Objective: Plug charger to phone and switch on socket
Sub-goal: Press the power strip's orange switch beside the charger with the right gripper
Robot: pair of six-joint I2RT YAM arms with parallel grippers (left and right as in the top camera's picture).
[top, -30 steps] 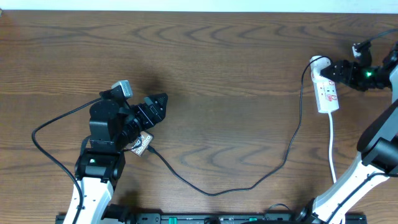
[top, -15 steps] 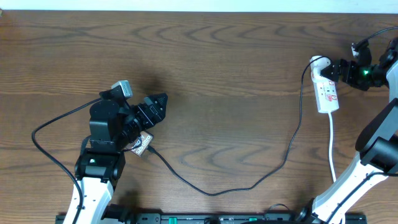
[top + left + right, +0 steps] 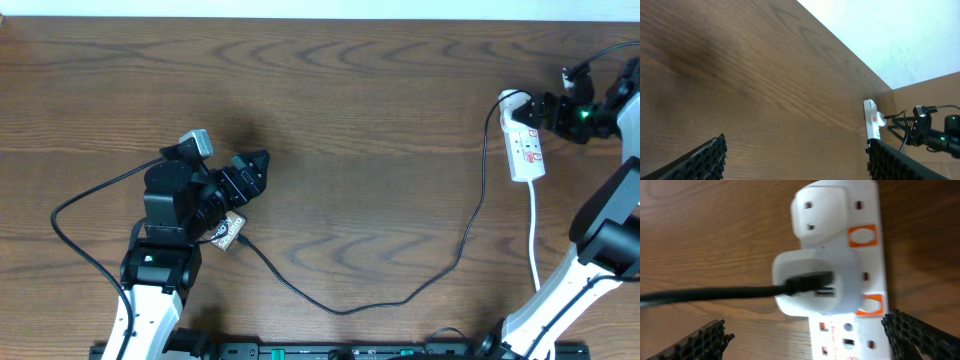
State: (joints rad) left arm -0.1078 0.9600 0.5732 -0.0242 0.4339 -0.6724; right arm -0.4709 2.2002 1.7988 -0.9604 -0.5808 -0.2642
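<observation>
On the wood-grain table (image 3: pixel 360 80), the socket (image 3: pixel 526 145), a slim white plastic bar with orange-red switch marks, lies at 2 o'clock near the right edge. The thin black charger (image 3: pixel 340 310) loops from a rounded white adapter (image 3: pixel 815 282) on it down past 6 o'clock to the light-brown phone (image 3: pixel 229 232) at 8 o'clock, which is mostly hidden under the left arm (image 3: pixel 170 205). The right gripper (image 3: pixel 533 112) hangs over the socket's adapter end with its ridged black fingers (image 3: pixel 707 340) spread wide and gripping nothing, and the left gripper (image 3: pixel 256 165) is likewise wide apart and empty, with open wood between the two arms
</observation>
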